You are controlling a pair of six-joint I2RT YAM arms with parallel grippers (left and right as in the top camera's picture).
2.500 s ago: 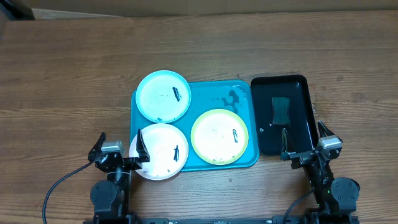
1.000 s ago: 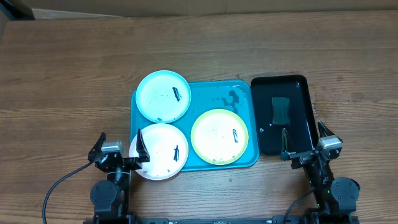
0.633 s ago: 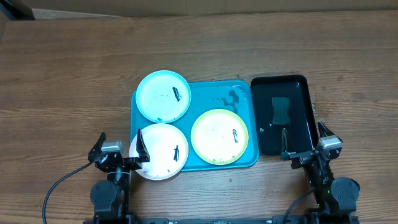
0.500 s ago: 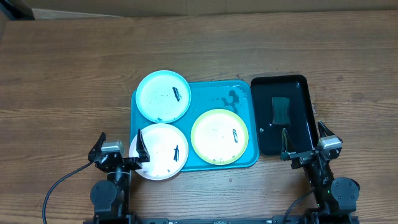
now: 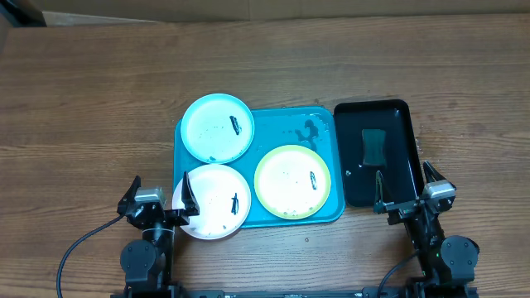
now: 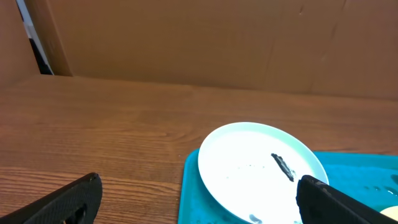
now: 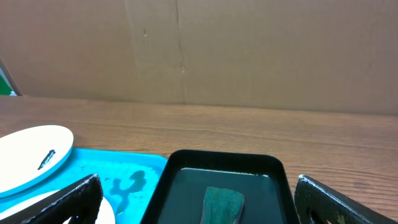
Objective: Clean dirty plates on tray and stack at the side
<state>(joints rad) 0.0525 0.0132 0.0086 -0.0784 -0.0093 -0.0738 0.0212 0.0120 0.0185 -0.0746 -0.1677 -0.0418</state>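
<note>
Both arms sat parked at the near edge of the table [image 5: 99, 108]. The left gripper [image 5: 159, 200] and the right gripper [image 5: 406, 194] each had their jaws spread wide, with nothing between them. No plate looked cleaned or stacked yet.

The turquoise tray [image 5: 277, 136] lay in the middle, with a little puddle [image 5: 308, 132] on its far right part. The three plates lay side by side on it, none overlapping, which I took as a way to keep each dark smudge open to a wipe. The light blue plate [image 5: 217, 127] hung over the tray's far left corner. The white plate [image 5: 214, 201] hung over the near left corner, and the left gripper's inner finger [image 5: 189, 194] appeared over its left edge from above, though I could not tell if they touched. The yellow-green plate [image 5: 292, 182] lay wholly inside, near right.

Just right of the tray stood a black tray [image 5: 402, 170] with a dark green sponge [image 5: 374, 146] lying in it. It was straight ahead of the right gripper, probably so that arm could take it up first.
</note>
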